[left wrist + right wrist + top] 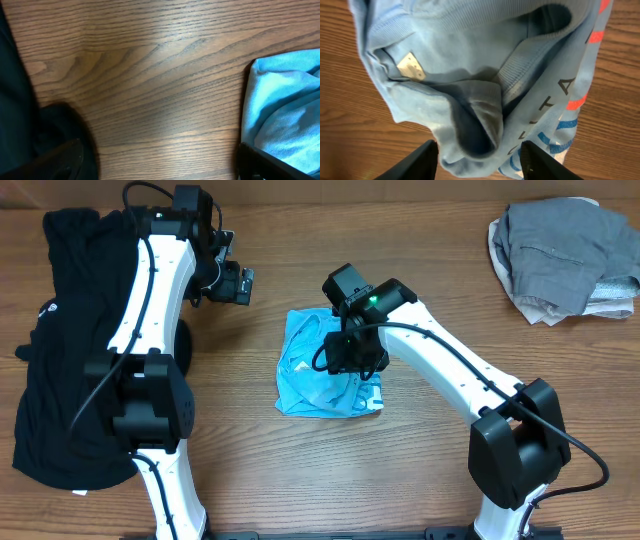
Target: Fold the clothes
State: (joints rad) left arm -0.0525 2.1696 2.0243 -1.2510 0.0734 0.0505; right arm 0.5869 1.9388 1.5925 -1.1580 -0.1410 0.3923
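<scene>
tabletop (420, 270): blue t-shirt (470, 75) beneath right tool (482, 162)

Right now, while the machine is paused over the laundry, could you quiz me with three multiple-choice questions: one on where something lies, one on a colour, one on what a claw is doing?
1. Where does the pile of grey clothes lie?
A. The far right corner of the table
B. The middle
C. The near left edge

2. What colour is the T-shirt under the right gripper?
A. Red
B. Light blue
C. Green

3. How is the left gripper?
A. Shut on fabric
B. Open over bare wood
C. Shut on nothing

Answers:
1 A: the overhead view shows the pile at the far right corner.
2 B: the overhead and right wrist views both show light blue fabric.
3 B: its fingers stand wide apart with only wood grain between them.
</scene>
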